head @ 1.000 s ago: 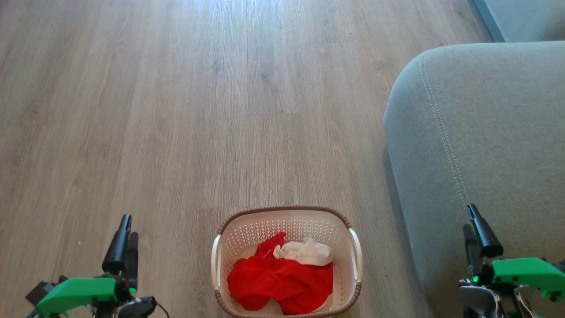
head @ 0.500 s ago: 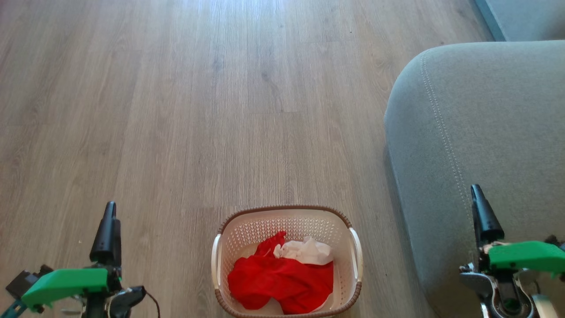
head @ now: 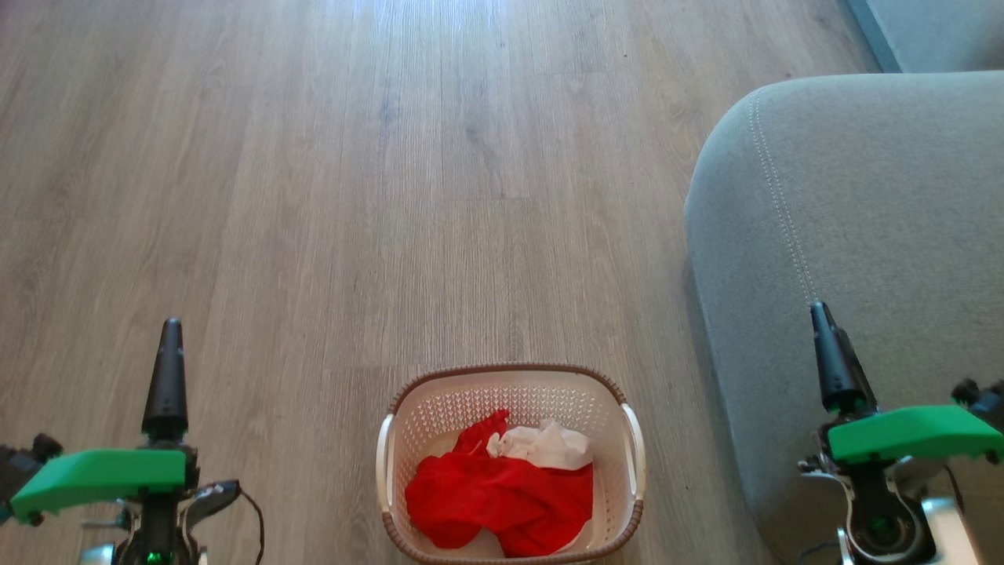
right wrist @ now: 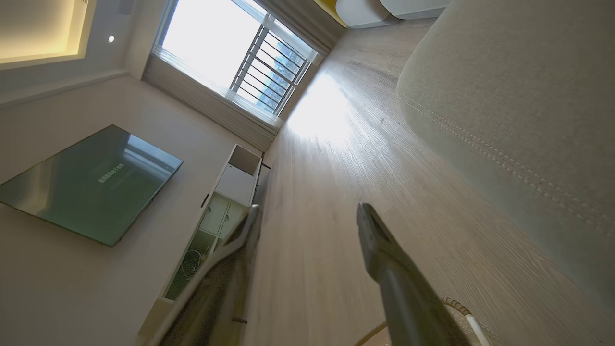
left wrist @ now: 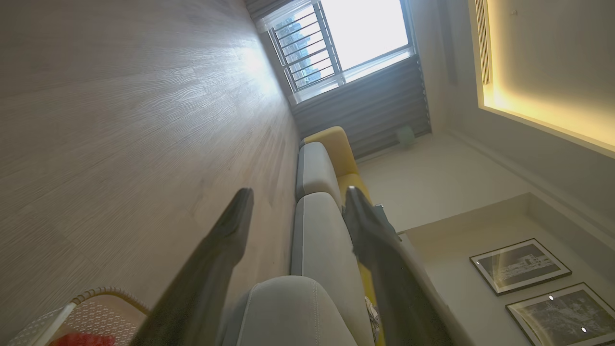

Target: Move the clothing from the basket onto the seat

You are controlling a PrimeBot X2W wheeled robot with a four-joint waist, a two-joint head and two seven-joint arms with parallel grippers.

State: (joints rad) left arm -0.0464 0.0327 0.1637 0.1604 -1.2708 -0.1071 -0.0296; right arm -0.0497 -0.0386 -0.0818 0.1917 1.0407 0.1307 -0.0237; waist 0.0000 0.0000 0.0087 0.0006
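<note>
Red clothing unmoved in basket; left gripper and right gripper, spread empty, have advanced.

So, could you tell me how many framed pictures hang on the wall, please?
2, at the left wrist view's lower right: the upper framed picture and, below it, the lower framed picture, cut by the view's edge. Others may be out of sight.

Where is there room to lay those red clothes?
The seat, right of the basket, is bare all around the right gripper. The floor ahead and left of the basket is open. Crowded: the basket itself, holding the clothing.
</note>
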